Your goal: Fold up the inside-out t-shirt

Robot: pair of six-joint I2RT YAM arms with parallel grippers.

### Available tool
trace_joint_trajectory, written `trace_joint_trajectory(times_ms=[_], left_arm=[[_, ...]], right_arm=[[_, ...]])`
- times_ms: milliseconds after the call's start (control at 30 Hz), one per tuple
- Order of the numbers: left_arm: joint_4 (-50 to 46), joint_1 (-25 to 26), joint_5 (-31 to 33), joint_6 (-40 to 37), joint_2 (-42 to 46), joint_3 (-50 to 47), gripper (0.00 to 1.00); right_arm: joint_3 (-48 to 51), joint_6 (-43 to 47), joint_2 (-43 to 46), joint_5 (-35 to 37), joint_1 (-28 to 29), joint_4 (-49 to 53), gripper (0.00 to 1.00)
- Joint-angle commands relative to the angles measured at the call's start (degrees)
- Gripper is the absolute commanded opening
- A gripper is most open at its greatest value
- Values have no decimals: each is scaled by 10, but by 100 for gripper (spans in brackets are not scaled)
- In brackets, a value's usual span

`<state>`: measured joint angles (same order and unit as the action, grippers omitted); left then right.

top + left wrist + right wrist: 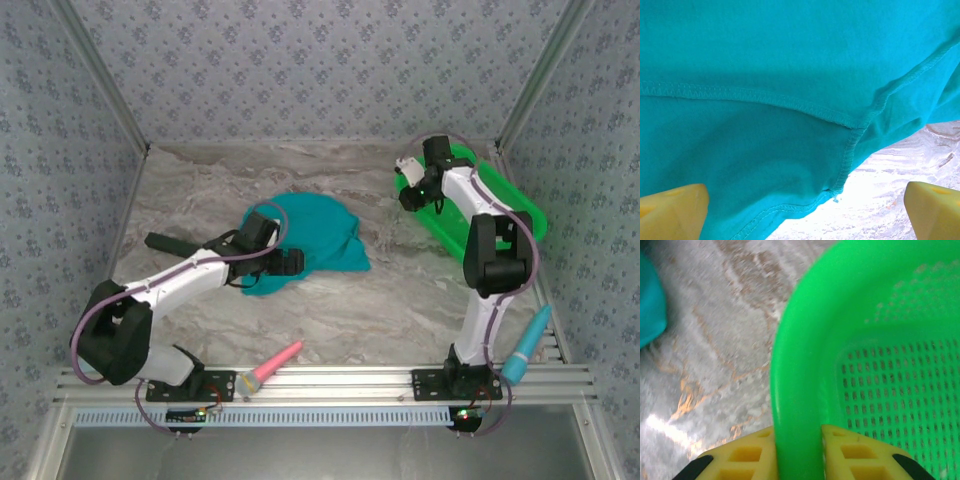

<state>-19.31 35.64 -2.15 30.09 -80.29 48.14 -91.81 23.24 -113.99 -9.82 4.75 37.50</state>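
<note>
so, limp shirt bunched in the middle of the table
light, floppy and soft, so probably best pinched at the hem. left gripper hangs over it with jaws spread wide; right gripper pinches the basket rim, well apart.

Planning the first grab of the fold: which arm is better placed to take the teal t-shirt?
Left. The left claw hangs open right over the t-shirt; the right claw is clamped on the green basket rim, apart from the cloth.

T-shirt: cropped top, left and right in left wrist view.
Green basket: cropped top and right in right wrist view; partly behind right arm in top view.
</note>
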Motion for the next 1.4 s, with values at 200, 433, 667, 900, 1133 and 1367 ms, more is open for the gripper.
trace_joint_trajectory(times_ms=[200,433,667,900,1133,1367], left_arm=[[6,0,-7,32,26,-13,100],[-13,3,-6,52,59,-34,100],[-94,-7,26,56,142,-48,100],[-149,-114,-25,87,221,-83,100],[-83,-109,-133,77,201,-114,91],[-92,-95,-92,97,136,-126,89]], right_arm=[[-191,-116,-130,91,-35,-23,22],[-289,-113,-198,135,-69,-13,33],[-239,-116,-141,149,-77,-28,46],[-19,-135,60,43,-5,-185,59],[207,-80,206,-59,153,-214,58],[360,81,254,-110,357,-266,58]])
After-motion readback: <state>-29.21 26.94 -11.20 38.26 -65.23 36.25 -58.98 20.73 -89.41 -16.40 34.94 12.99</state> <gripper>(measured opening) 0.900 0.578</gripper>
